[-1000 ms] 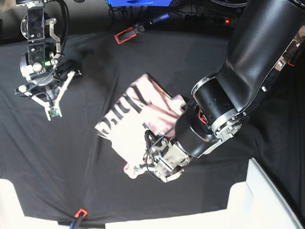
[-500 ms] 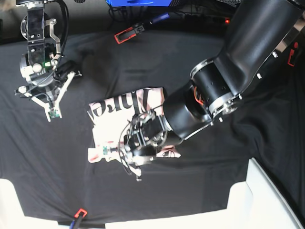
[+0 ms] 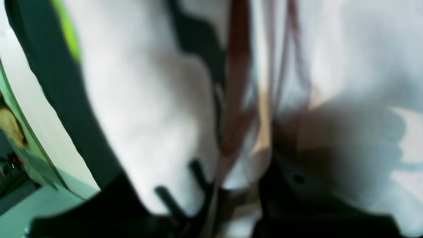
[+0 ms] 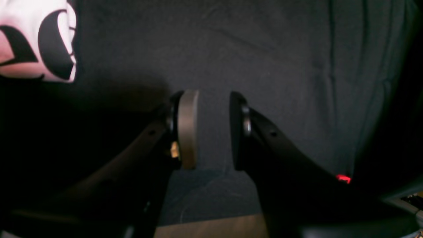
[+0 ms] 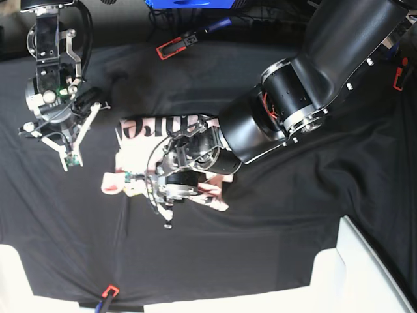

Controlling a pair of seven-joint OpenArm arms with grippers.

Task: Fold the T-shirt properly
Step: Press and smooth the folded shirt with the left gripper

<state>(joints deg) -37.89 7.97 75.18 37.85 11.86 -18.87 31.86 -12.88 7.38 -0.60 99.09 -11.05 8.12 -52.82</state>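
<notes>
The pale pink T-shirt lies bunched on the black table cloth, its black lettering facing up along its far edge. My left gripper reaches in from the right and is shut on the T-shirt near its front-left edge. In the left wrist view, blurred pale T-shirt fabric fills the frame and runs between the dark fingers. My right gripper hangs open over bare cloth, left of the shirt and apart from it. Its pads hold nothing; a lettered T-shirt corner shows at top left.
A red clip lies at the cloth's far edge and another red clip at the near edge. White blocks sit at the near corners. A blue object stands beyond the far edge.
My left arm has swept to the left, dragging the T-shirt with it; the shirt now lies further left and more spread sideways. The right arm has not moved.
</notes>
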